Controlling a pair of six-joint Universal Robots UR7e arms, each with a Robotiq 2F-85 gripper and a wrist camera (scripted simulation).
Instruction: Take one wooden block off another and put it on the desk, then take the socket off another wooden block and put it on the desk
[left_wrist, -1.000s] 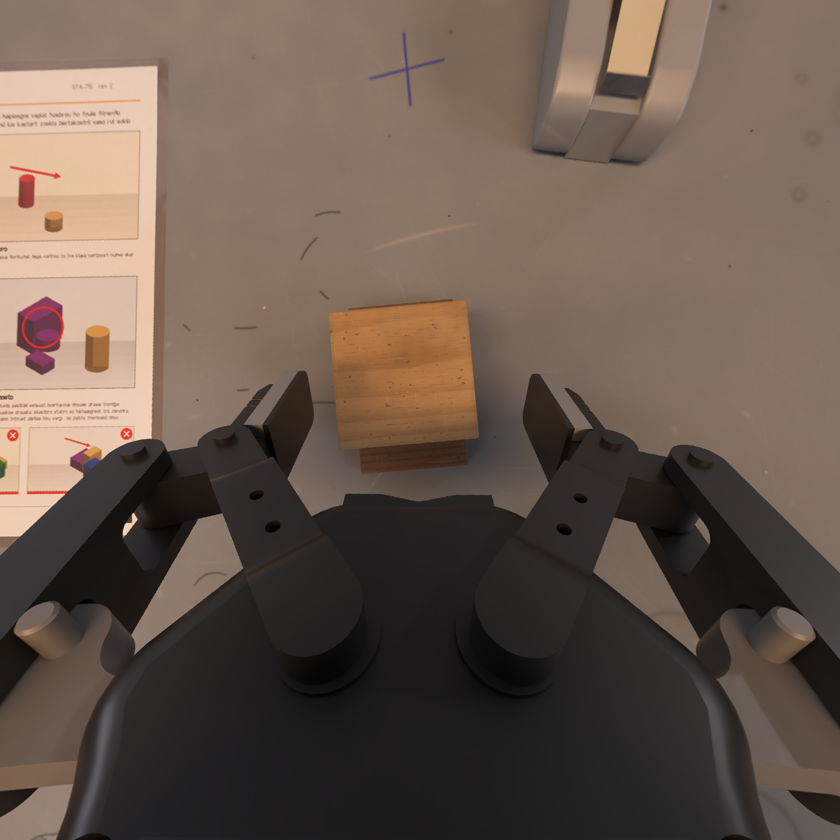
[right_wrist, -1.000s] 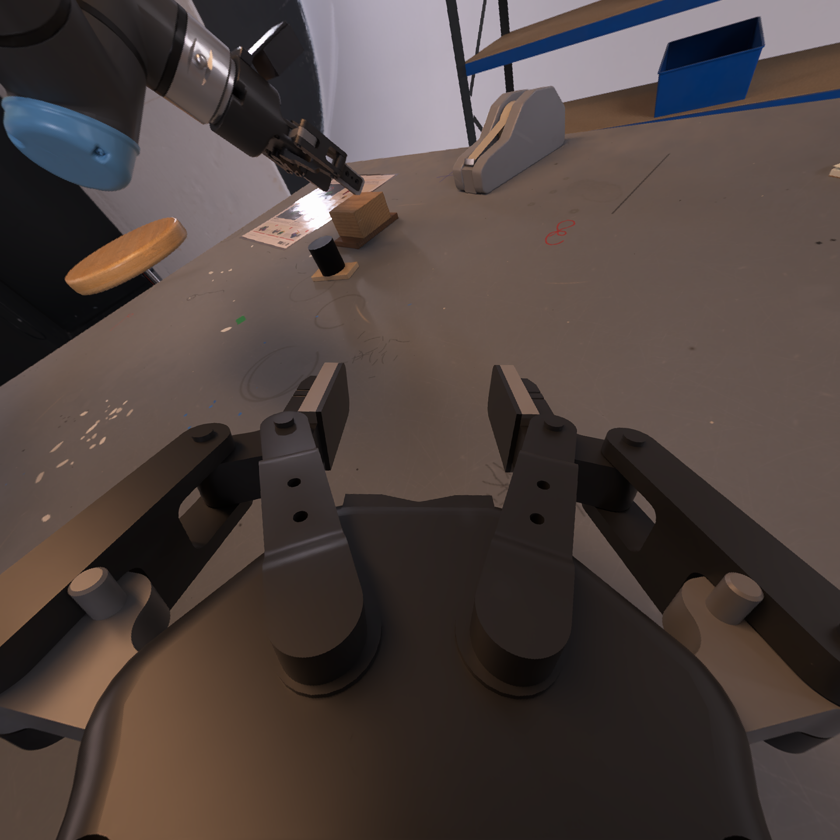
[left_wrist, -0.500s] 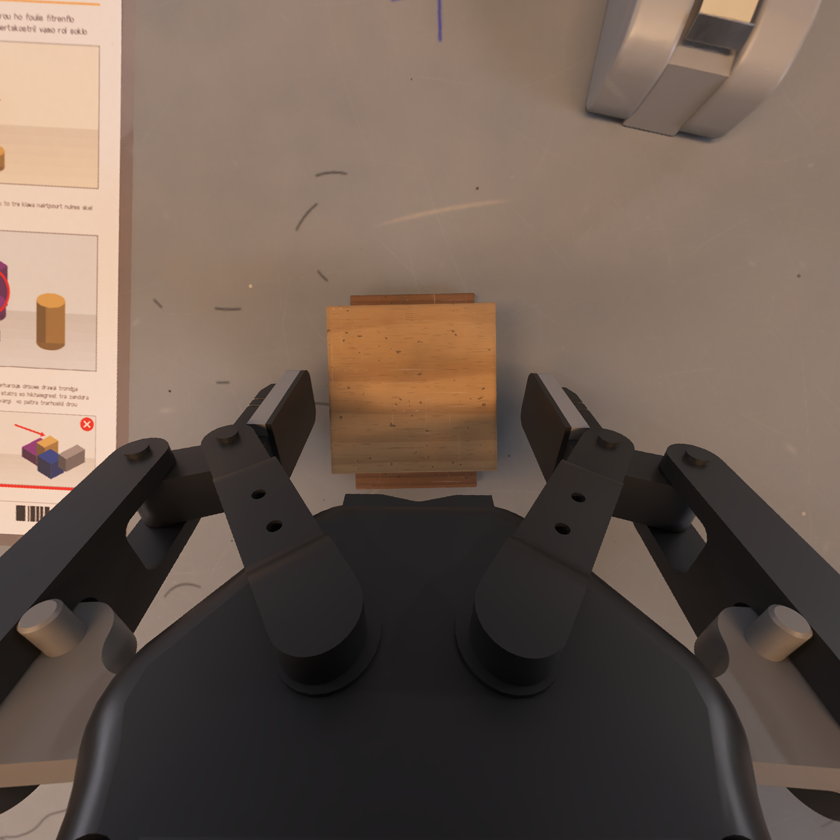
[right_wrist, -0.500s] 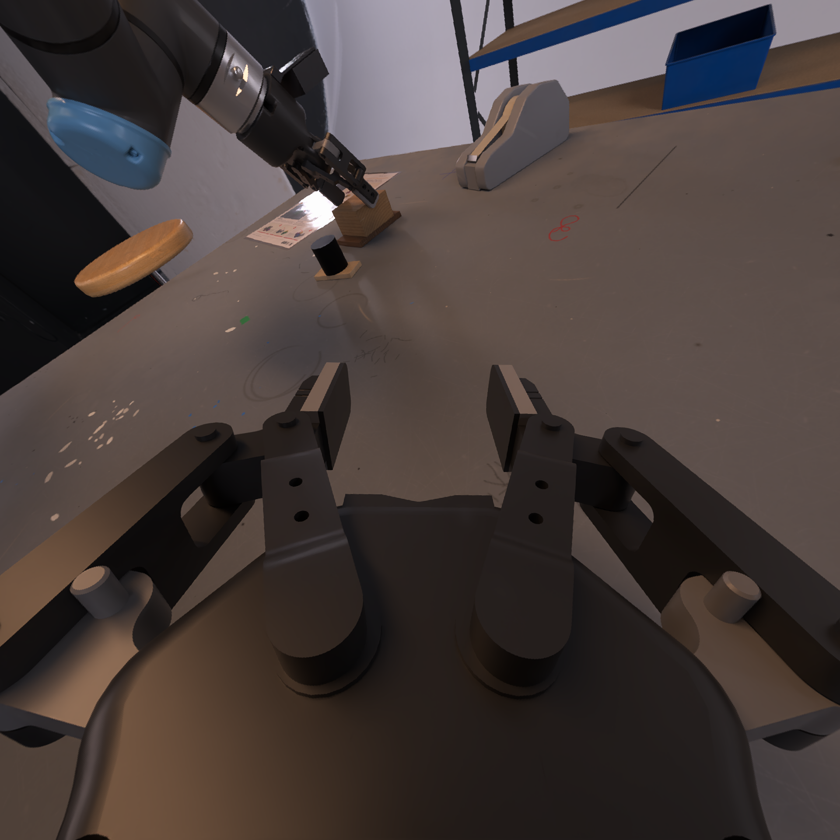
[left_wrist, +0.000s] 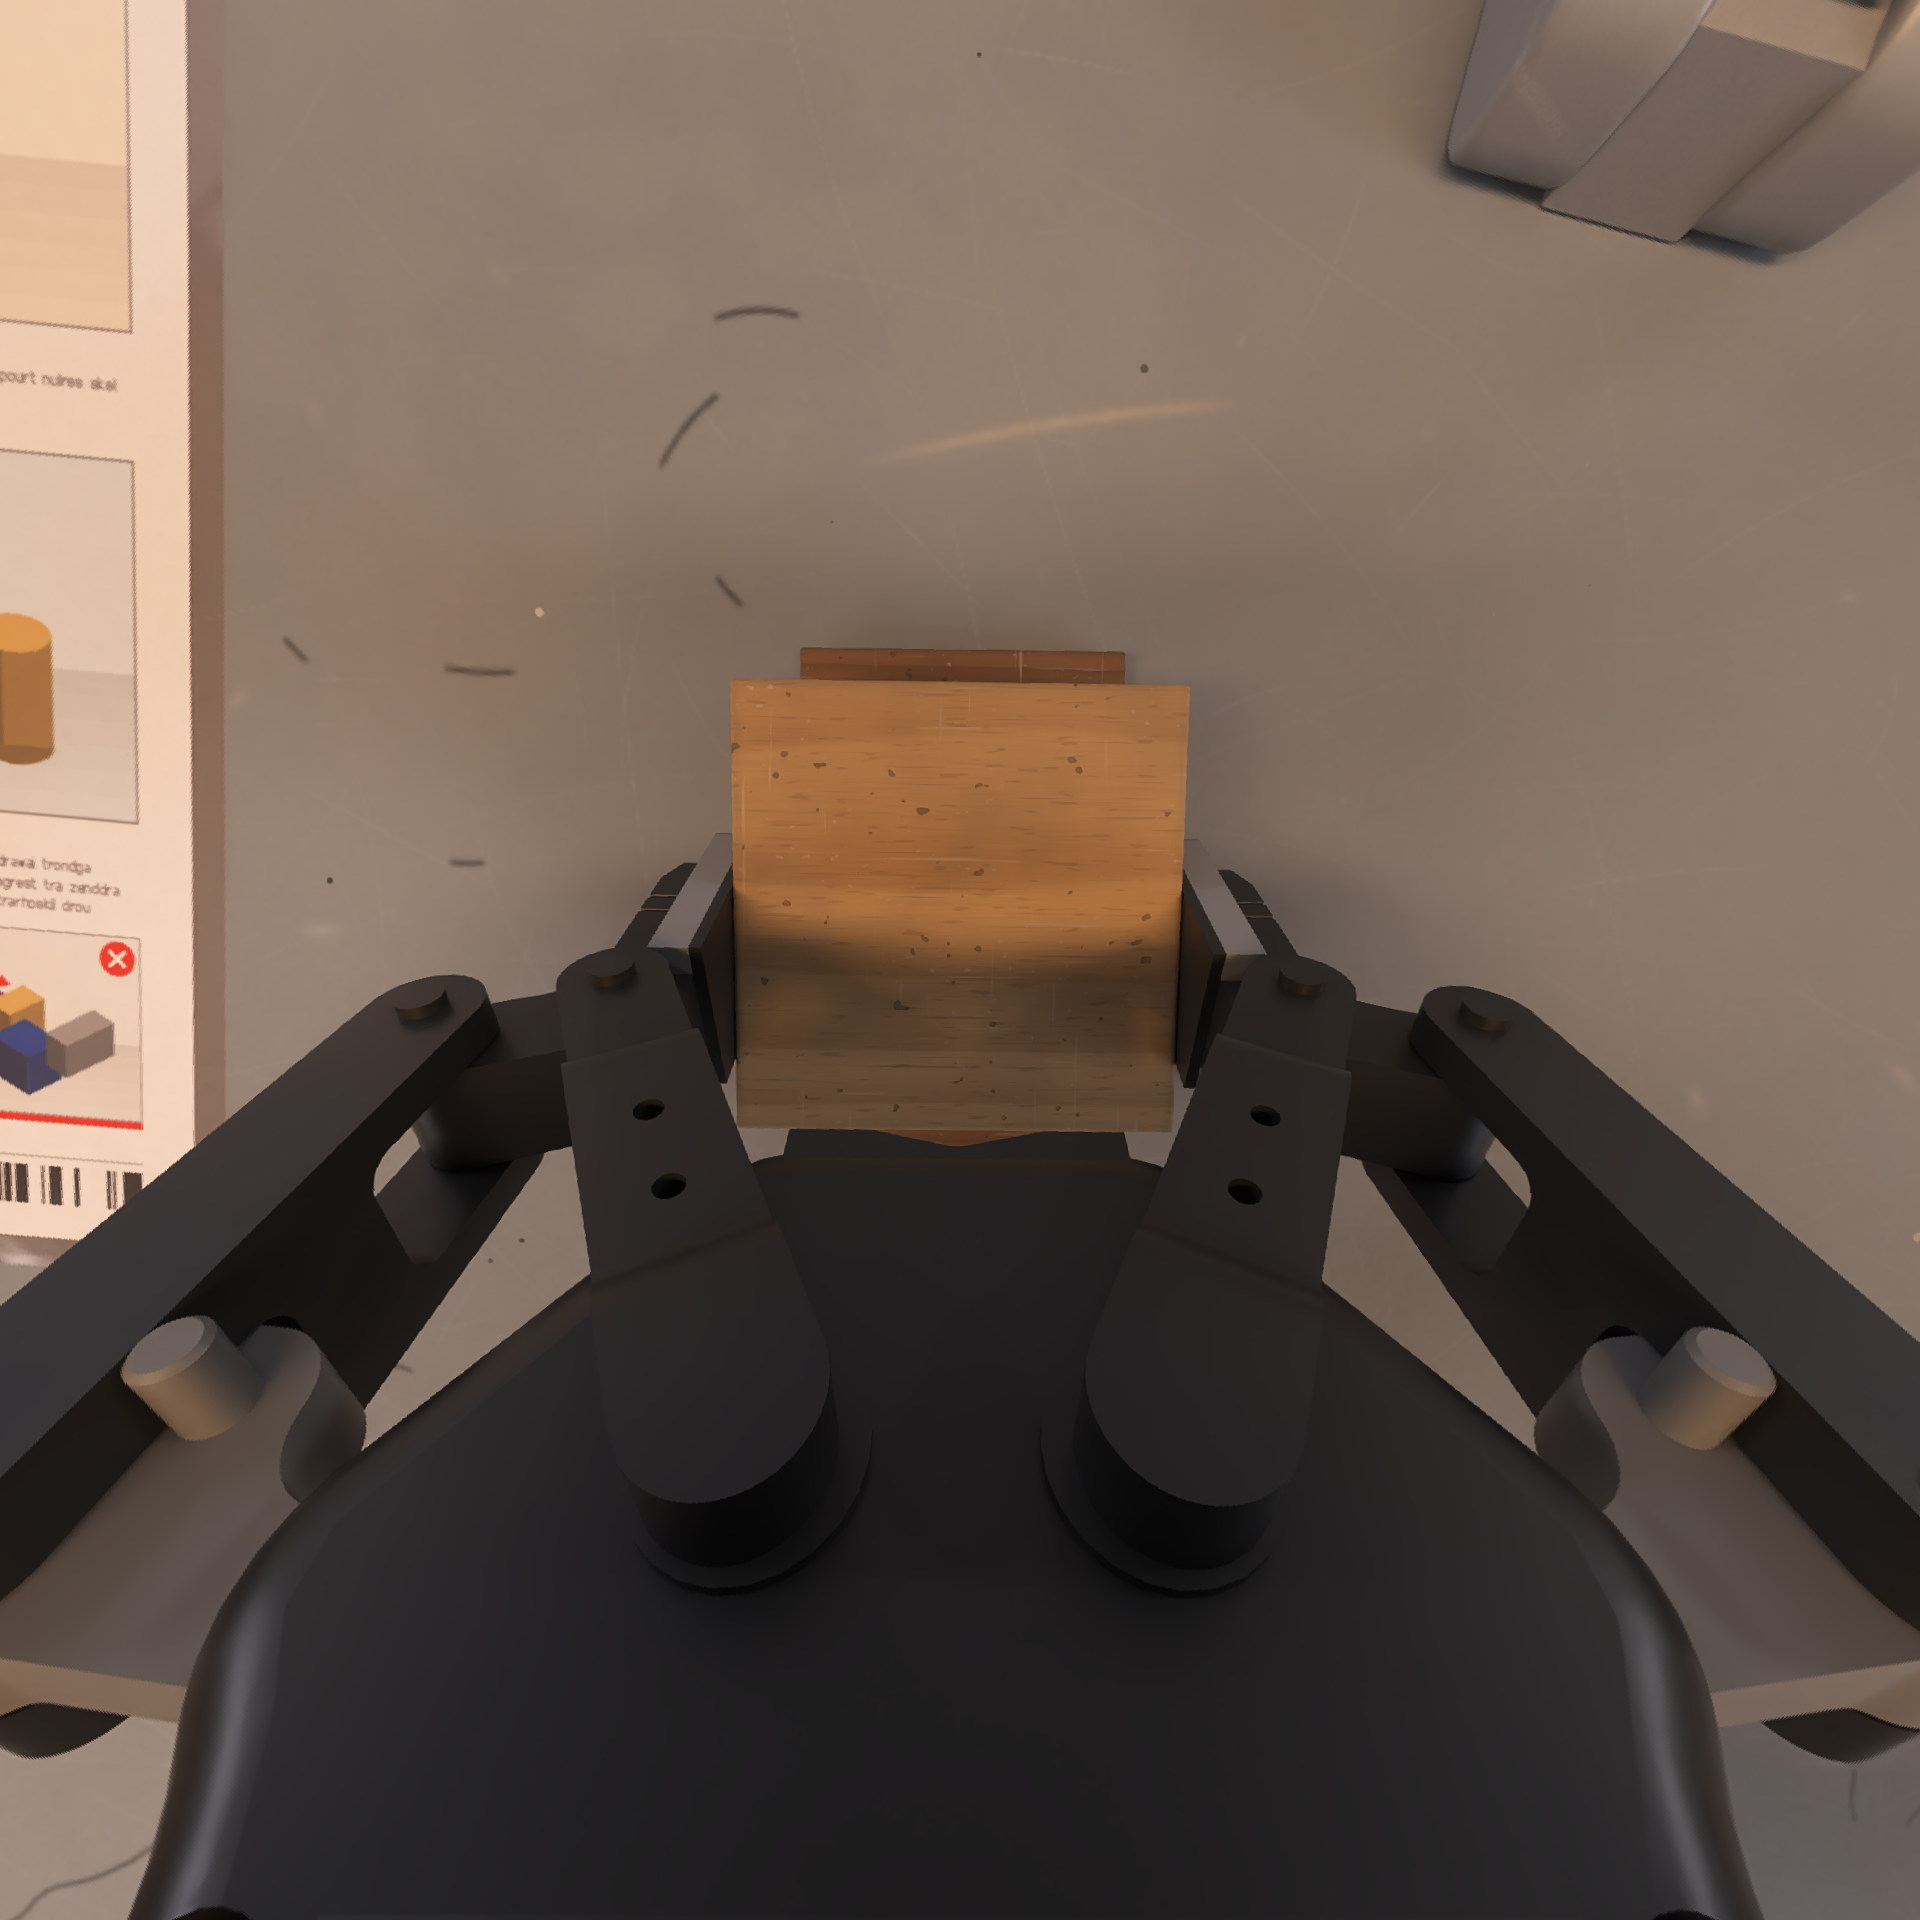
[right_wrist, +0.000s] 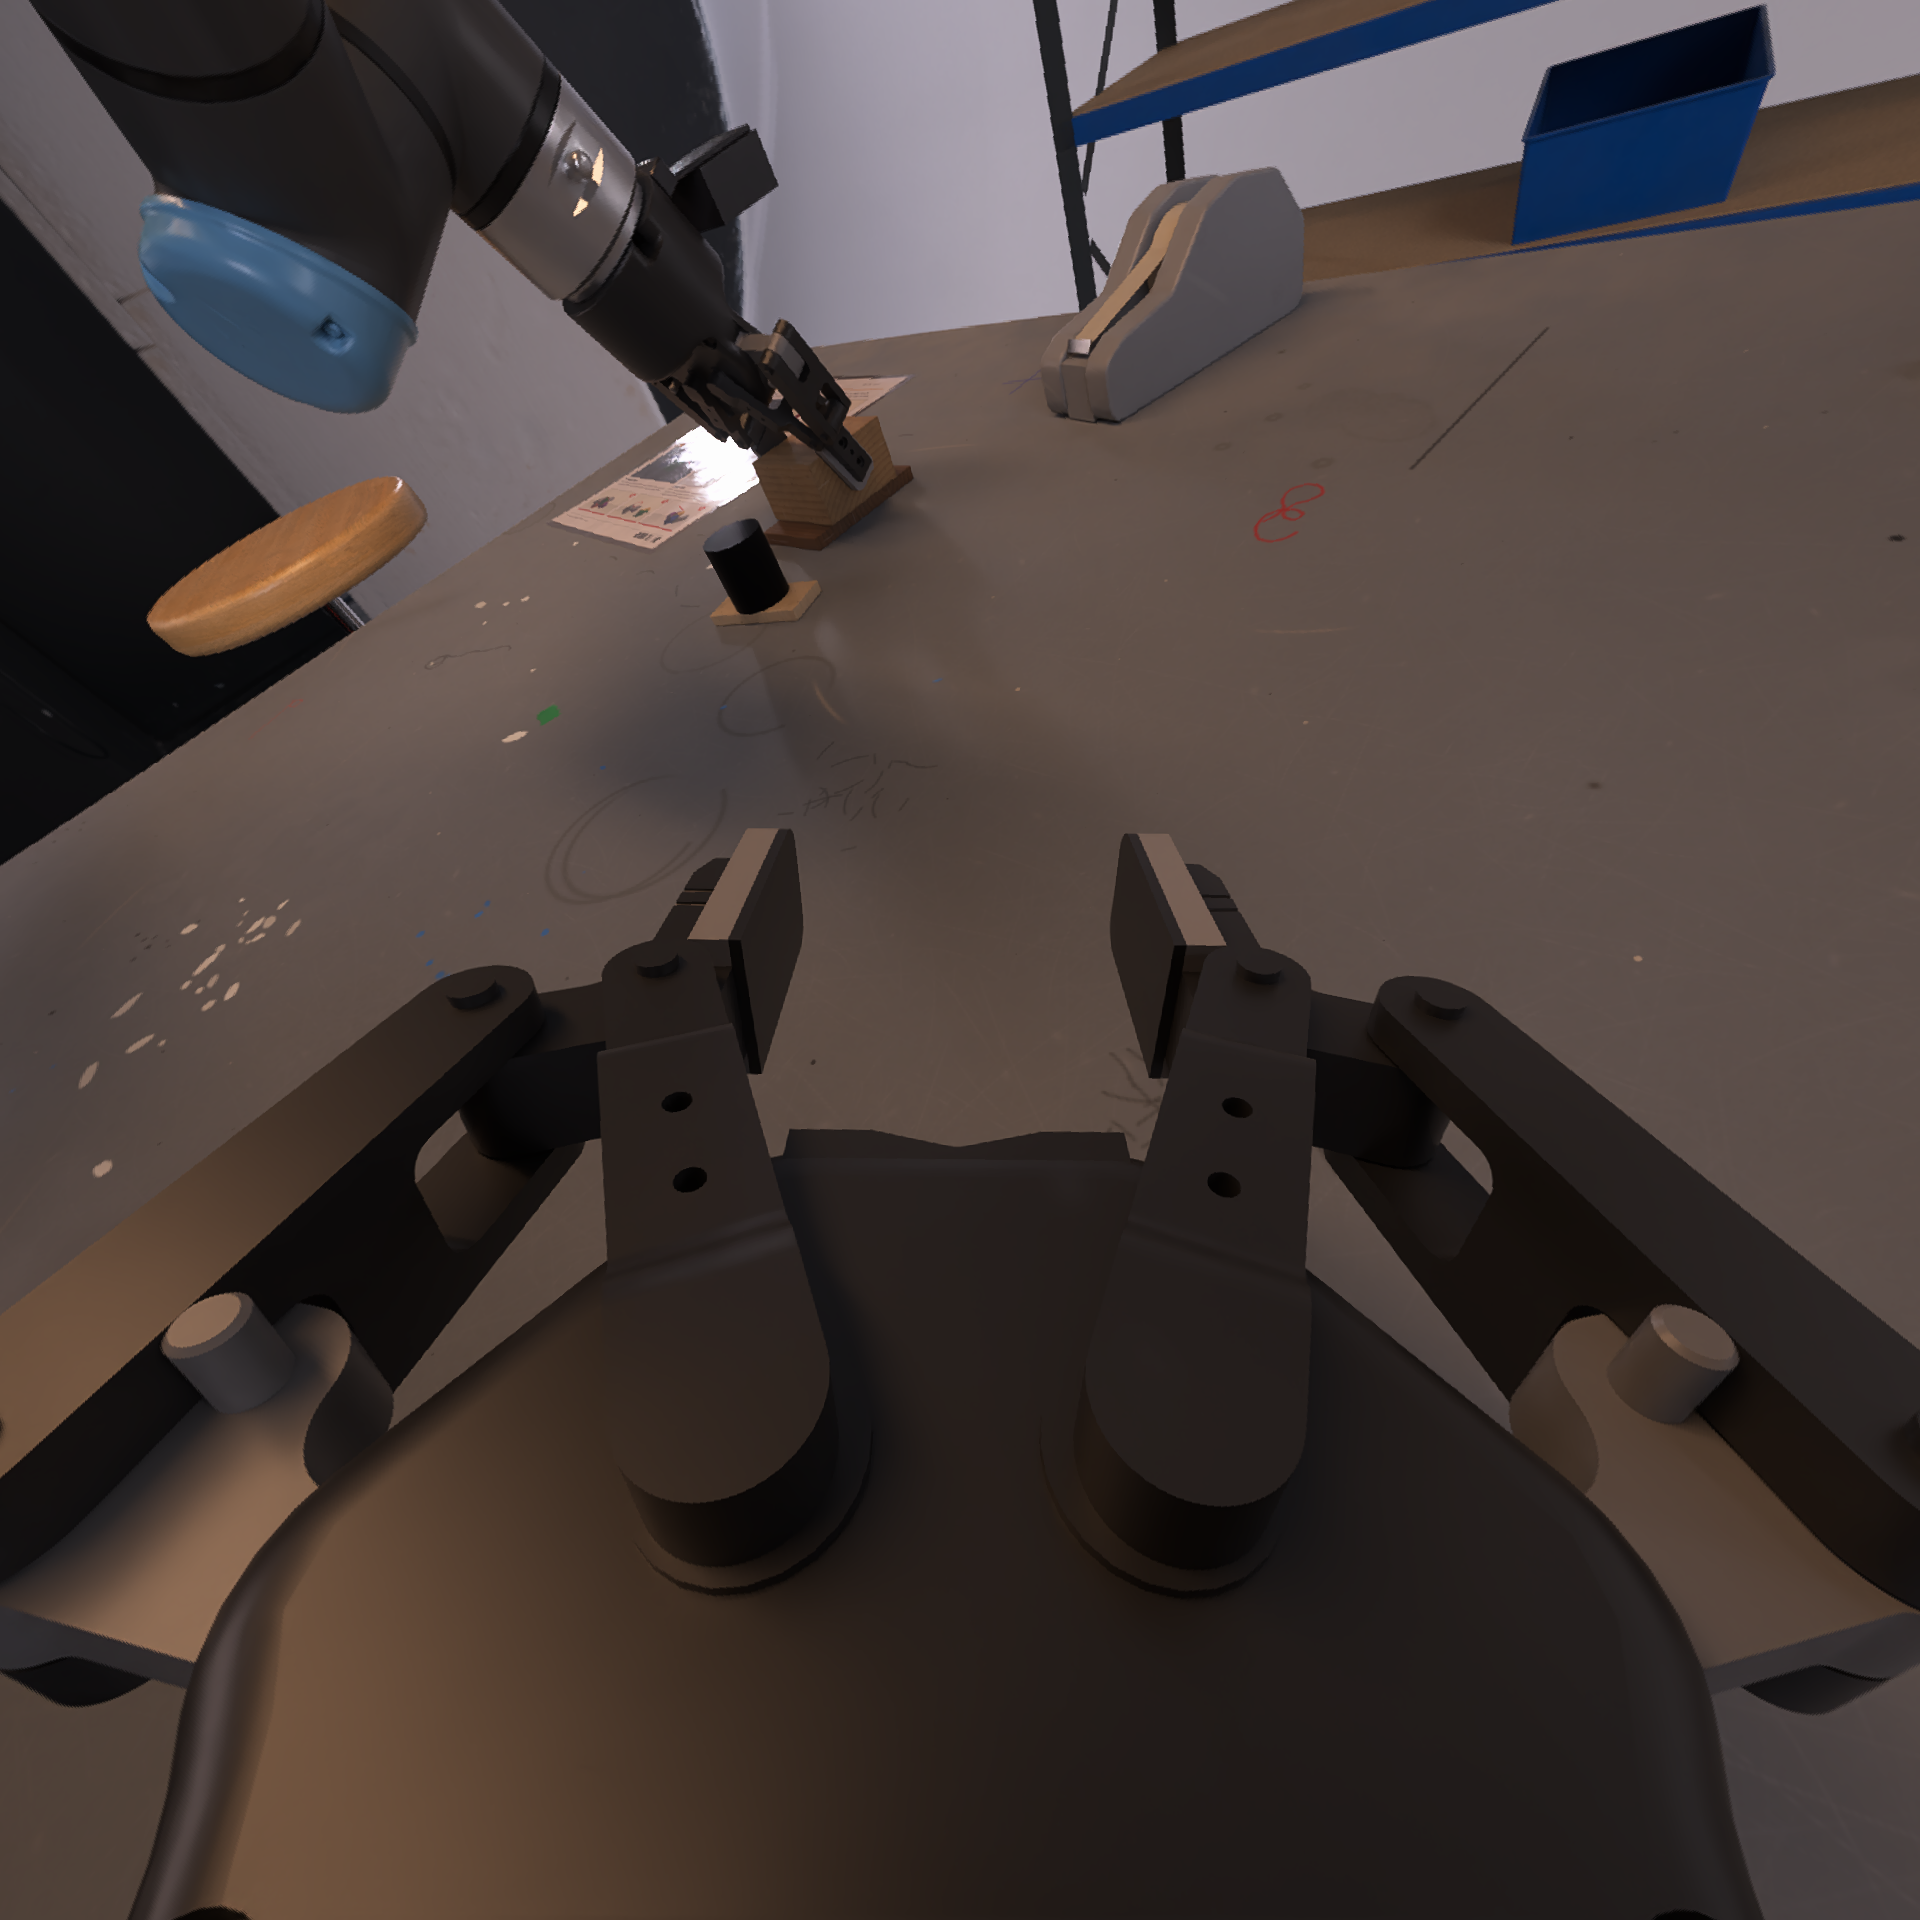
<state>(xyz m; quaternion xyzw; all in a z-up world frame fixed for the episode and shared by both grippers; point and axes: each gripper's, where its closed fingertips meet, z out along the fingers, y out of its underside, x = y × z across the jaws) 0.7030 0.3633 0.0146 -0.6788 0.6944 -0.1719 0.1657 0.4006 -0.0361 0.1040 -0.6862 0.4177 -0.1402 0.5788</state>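
While the right pincer (right_wrist: 956, 935) is held spread above the bench (right_wrist: 1351, 779), the light wooden block (left_wrist: 958, 904) is clamped by the left pincer (left_wrist: 958, 956) atop the darker block (left_wrist: 961, 664).

My left gripper (left_wrist: 958, 961) has its pads flush on both sides of the light wooden block (left_wrist: 958, 894). Instruction sheet (left_wrist: 73, 644) hems the left; tape dispenser (left_wrist: 1704, 114) stands far right. Bare desk (right_wrist: 1299, 748) lies ahead of my right gripper (right_wrist: 956, 935).
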